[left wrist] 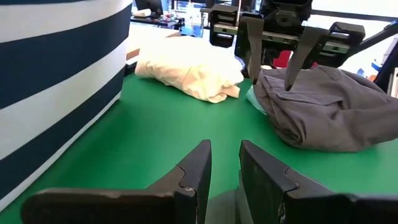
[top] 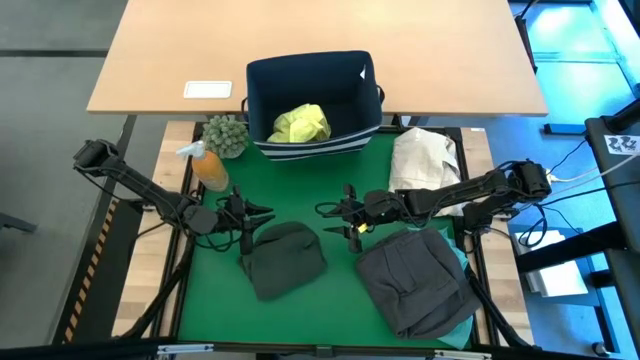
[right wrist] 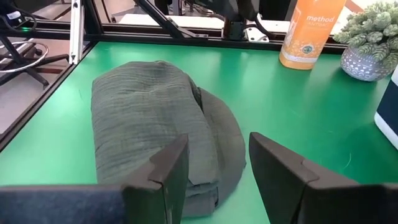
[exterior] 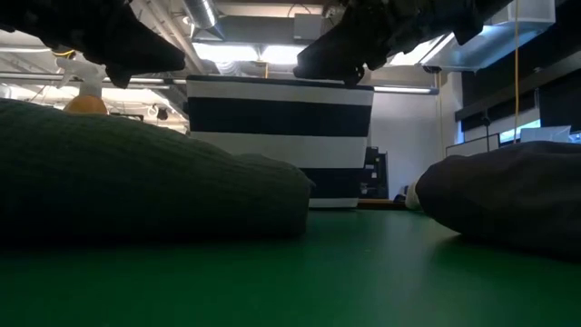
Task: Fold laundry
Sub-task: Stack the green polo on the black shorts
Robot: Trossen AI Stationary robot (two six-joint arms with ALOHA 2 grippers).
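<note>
A folded dark olive garment point(top: 285, 260) lies on the green mat point(top: 300, 190) near its front edge. To its right a charcoal grey garment point(top: 415, 282) lies bunched on a turquoise one point(top: 463, 328). A yellow-green shirt point(top: 300, 123) sits in the navy bin point(top: 262, 100). My left gripper point(top: 265, 212) hovers level above the olive garment's far left corner. Its fingers point(left wrist: 200, 163) stand a narrow gap apart, nothing between them. My right gripper point(top: 325, 213) faces it above the mat, open, with the olive garment point(right wrist: 155, 124) ahead of and below its fingers point(right wrist: 171, 168).
A cream-beige cloth bundle point(top: 425, 158) lies at the mat's far right. An orange bottle point(top: 210, 168) and a small potted plant point(top: 227, 135) stand at the far left, beside the bin. Bare green mat shows between the two garment piles and in front of the bin.
</note>
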